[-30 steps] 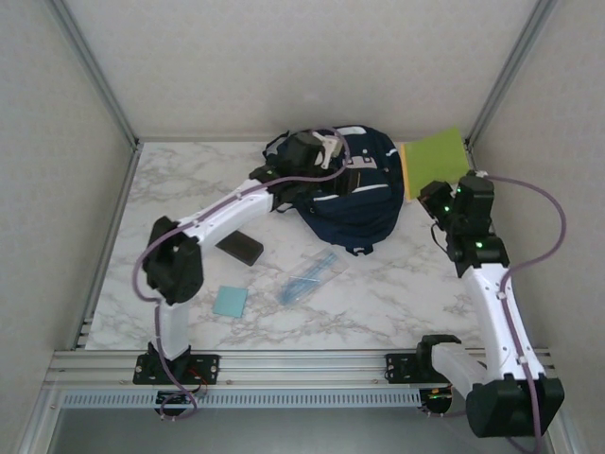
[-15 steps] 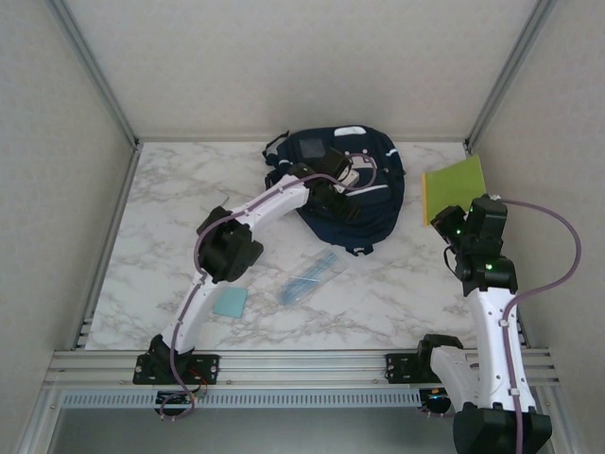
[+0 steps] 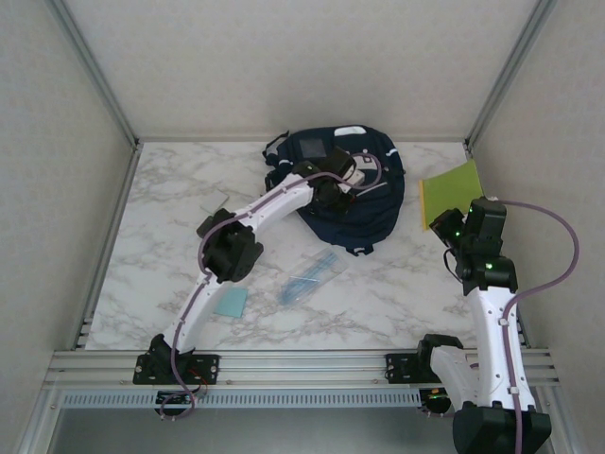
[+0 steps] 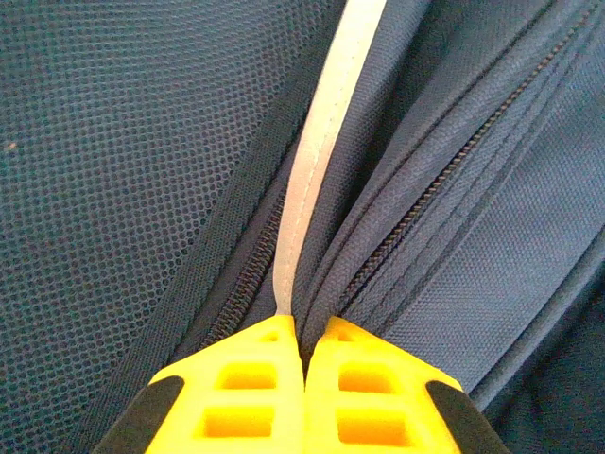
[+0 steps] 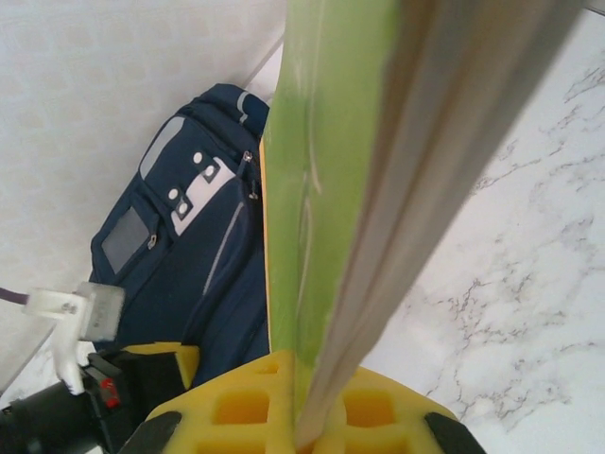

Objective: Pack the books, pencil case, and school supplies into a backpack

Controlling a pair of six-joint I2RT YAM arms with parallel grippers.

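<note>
Marble-patterned table (image 3: 170,189), pale walls around it. Toward the near left lies the small light-blue pad (image 3: 230,302), beside the left arm. Just right of it is the clear packet of bluish sticks (image 3: 309,275). Beyond them, at the far middle, sits the navy backpack (image 3: 381,206). The left gripper (image 4: 303,333) is down on it, yellow fingers (image 4: 250,383) pressed together on a fold of its fabric beside a zip, where a white stripe meets their tips. Off to the right, the right gripper (image 5: 307,378) is clamped on the edge of the lime-green notebook (image 3: 452,185), holding it up off the table, near the backpack but apart from it.
</note>
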